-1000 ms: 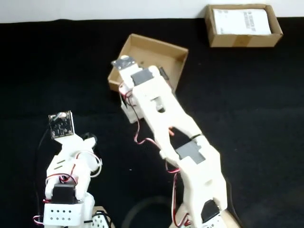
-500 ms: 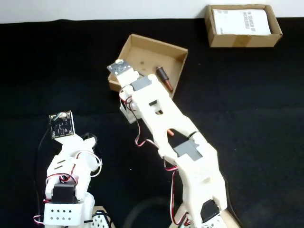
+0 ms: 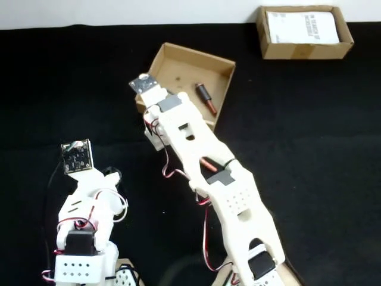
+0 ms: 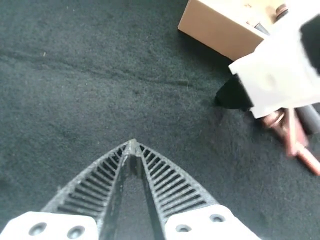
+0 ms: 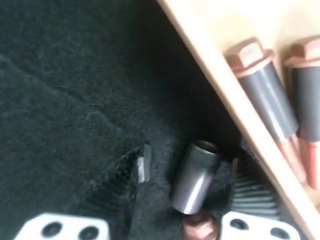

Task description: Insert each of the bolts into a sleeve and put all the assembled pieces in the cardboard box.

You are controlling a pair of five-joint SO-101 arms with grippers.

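Observation:
The open cardboard box (image 3: 178, 62) stands at the back centre of the black mat. An assembled bolt and sleeve (image 3: 204, 98) lies inside it; the right wrist view shows two such pieces (image 5: 262, 92) beyond the box wall (image 5: 210, 65). My right gripper (image 5: 189, 160) is open, down on the mat just outside that wall. Between its fingers lies a grey sleeve (image 5: 195, 175) with a copper bolt head (image 5: 200, 227) at its near end. My left gripper (image 4: 132, 146) is shut and holds nothing, low over bare mat, with the box (image 4: 220, 25) farther off.
A second cardboard box (image 3: 305, 31) holding white paper sits at the back right corner. The right arm (image 3: 208, 173) stretches diagonally across the mat's centre. The left arm (image 3: 86, 202) is folded at the front left. The mat's far edge meets a white surface.
The right arm swung left and drew back from over the box, uncovering the assembled piece inside. The left arm has not moved.

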